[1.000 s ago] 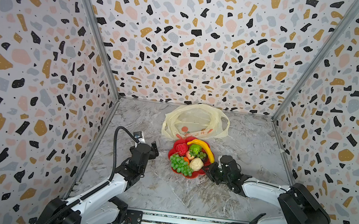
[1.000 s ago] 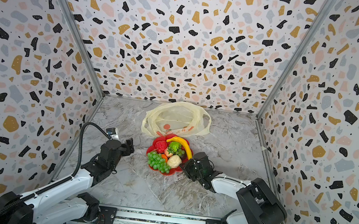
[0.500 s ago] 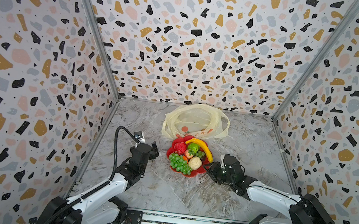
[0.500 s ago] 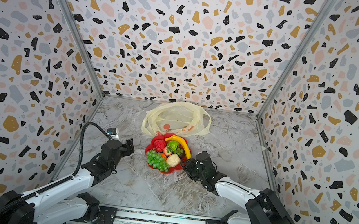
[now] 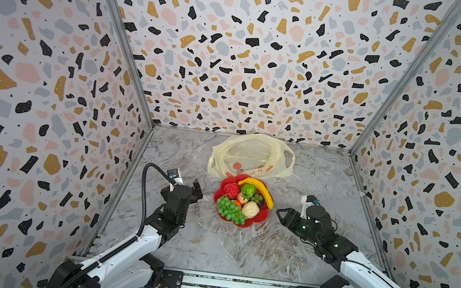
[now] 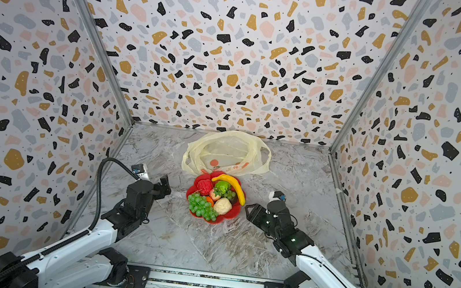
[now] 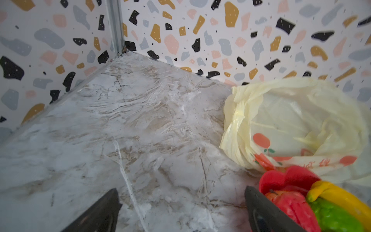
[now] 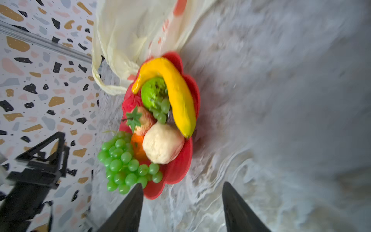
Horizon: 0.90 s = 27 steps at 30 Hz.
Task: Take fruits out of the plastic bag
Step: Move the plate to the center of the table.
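Observation:
The cream-yellow plastic bag [image 5: 251, 156] lies slack near the back wall, its printed side toward the front. Just in front of it, a red flower-shaped dish [image 5: 256, 224] holds the fruits: a yellow banana [image 5: 262, 190], a green grape bunch [image 5: 229, 209], a cream knobbly one [image 5: 251, 209], a bumpy red one [image 5: 230, 190], a green one [image 5: 248, 189], a strawberry [image 5: 243, 198] and an orange [image 5: 237, 203]. My left gripper [image 7: 181, 188] hovers open and empty left of the dish. Just right of the dish, my right gripper [image 8: 182, 183] is open and empty too, pointing at it.
Patterned walls close in the marble floor [image 5: 224, 250] on three sides. A metal rail [image 5: 234, 287] with both arm bases runs along the front edge. The bag [image 7: 291, 124] touches the dish's back rim [image 7: 281, 178].
My right gripper has opened and drawn back a little from the dish's right rim. My left gripper has opened wider. The dish has shifted slightly left and back; the bag stays put.

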Each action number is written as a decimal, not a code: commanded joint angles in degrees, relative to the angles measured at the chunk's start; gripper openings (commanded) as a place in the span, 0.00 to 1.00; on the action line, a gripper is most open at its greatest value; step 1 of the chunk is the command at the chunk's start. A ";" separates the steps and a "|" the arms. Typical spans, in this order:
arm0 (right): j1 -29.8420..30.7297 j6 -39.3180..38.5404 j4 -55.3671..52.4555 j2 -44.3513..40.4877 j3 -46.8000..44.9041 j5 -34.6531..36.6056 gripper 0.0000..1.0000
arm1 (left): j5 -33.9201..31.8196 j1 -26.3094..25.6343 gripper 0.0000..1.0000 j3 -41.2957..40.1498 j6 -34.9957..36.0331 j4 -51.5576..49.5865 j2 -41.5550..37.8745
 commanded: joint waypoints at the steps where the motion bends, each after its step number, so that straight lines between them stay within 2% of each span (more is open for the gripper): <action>1: -3.44 -16.61 -3.95 -3.63 4.56 13.63 0.84 | -8.41 0.32 1.00 -0.87 0.21 -0.58 -3.96; 5: -5.45 -32.40 6.29 -5.03 2.31 25.16 0.96 | -15.81 0.24 0.99 0.01 -1.65 -2.37 -7.48; 7: -7.60 -39.06 14.37 -4.07 -0.56 26.54 1.00 | -20.77 0.23 1.00 0.31 -1.87 -2.61 -8.77; 11: -14.58 -39.16 24.31 1.04 -3.93 27.72 1.00 | -31.48 0.26 0.99 -3.08 2.11 4.90 -10.04; 13: -15.58 -45.29 32.55 5.34 -6.07 29.41 1.00 | -31.79 0.23 1.00 -5.28 6.51 10.75 -9.96; 16: -17.17 -46.91 35.99 12.61 -5.31 33.79 0.99 | -33.38 0.32 0.99 -9.70 13.79 22.93 -6.94; 18: -18.57 -49.89 42.55 16.70 -7.05 32.55 0.99 | -32.55 1.05 0.99 -12.23 19.13 31.70 -2.22; 20: -19.77 -51.33 49.76 19.13 -9.50 30.53 1.00 | -30.81 2.79 0.99 -12.19 19.39 34.06 2.75; 22: -20.90 -52.27 55.13 21.41 -11.03 27.22 1.00 | -25.56 4.94 1.00 -11.89 21.14 36.44 7.60; 26: -21.83 -53.93 63.58 26.94 -12.51 21.98 1.00 | -20.48 8.07 0.99 -14.21 24.96 50.85 18.16; 27: -22.03 -54.31 65.88 28.39 -13.01 20.95 0.99 | -18.89 8.45 0.99 -13.14 25.26 49.85 19.32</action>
